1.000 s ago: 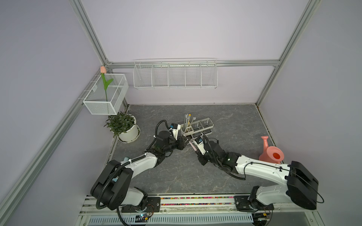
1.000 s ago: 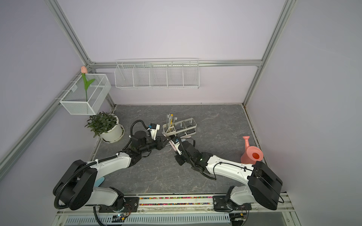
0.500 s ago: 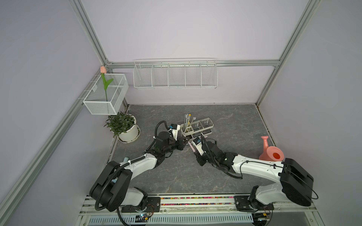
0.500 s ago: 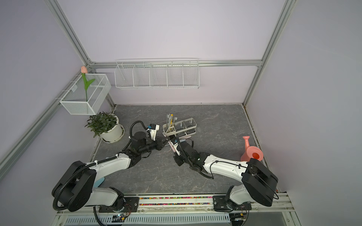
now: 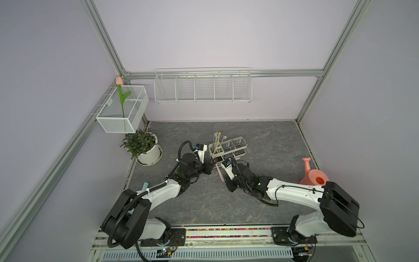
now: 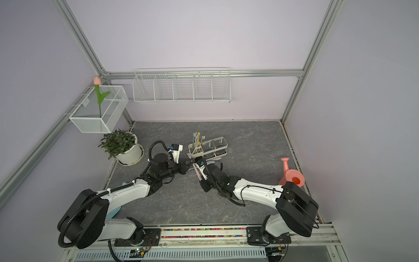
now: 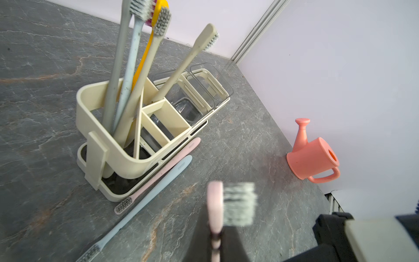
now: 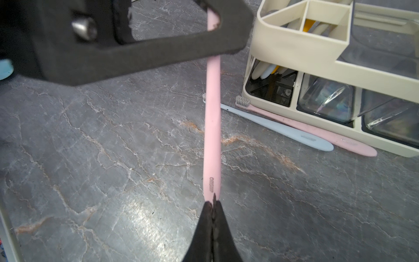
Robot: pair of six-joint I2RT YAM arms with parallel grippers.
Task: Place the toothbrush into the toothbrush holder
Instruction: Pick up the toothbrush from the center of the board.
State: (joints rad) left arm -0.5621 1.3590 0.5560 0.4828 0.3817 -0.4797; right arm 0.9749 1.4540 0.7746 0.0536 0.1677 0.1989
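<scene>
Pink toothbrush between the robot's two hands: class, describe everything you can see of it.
The pink toothbrush is slim, matte and plastic-looking, with a small embossed mark near its tail and a blurred head of white-grey bristles. The right hand is shut on its tail. The left hand is shut on its neck, just below the head. It spans straight between them beside the holder, not in it, and apparently clear of the table.
</scene>
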